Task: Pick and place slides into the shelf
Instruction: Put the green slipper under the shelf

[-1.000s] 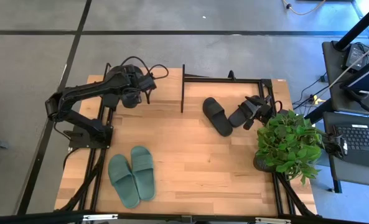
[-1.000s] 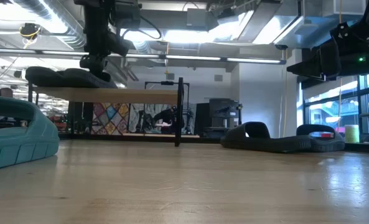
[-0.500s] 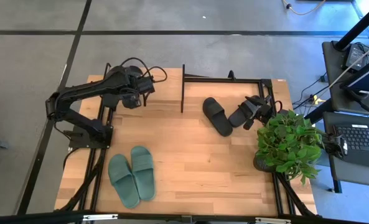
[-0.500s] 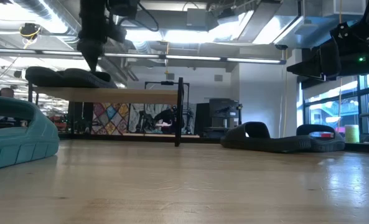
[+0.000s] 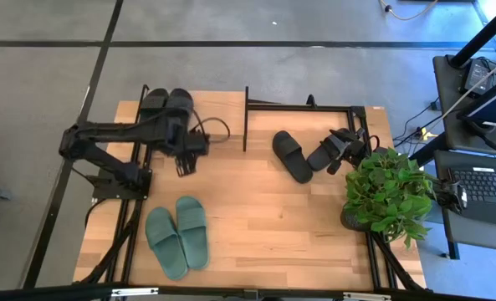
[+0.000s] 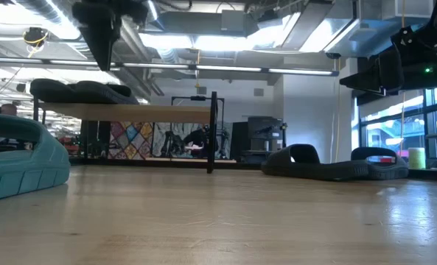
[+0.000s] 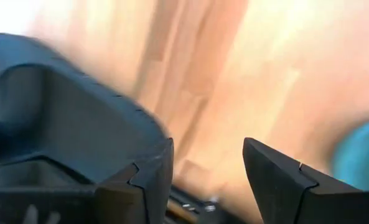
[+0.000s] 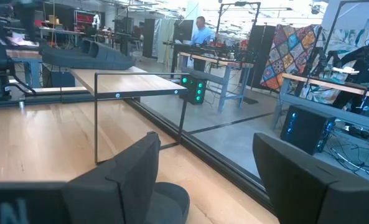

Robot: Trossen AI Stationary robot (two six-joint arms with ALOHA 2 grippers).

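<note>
Two black slides [image 5: 167, 104] lie side by side, soles down, on the shelf's wood top board [image 5: 218, 132]; the low view shows them on the board as black slides [image 6: 78, 91]. A third black slide [image 5: 292, 155] lies on the table, and a fourth black slide [image 5: 321, 156] lies beside it at my right gripper [image 5: 338, 153]. Two green slides [image 5: 177, 236] rest near the table's near edge. My left gripper [image 5: 183, 165] hangs open over the table just in front of the shelf, above board height [image 6: 102, 51]. My right gripper [image 8: 206, 149] is open.
A leafy potted plant [image 5: 387, 191] stands at the table's right edge, close to my right arm. The shelf's black post [image 6: 213, 132] rises mid-table. Bare tabletop [image 5: 264, 217] lies between the green slides and the plant. A green slide's toe [image 6: 15, 158] fills the low view's left.
My left gripper has drawn back from the black slides on the shelf top, rising and swinging toward the table's near edge. The two slides stay on the board. My right arm has kept still.
</note>
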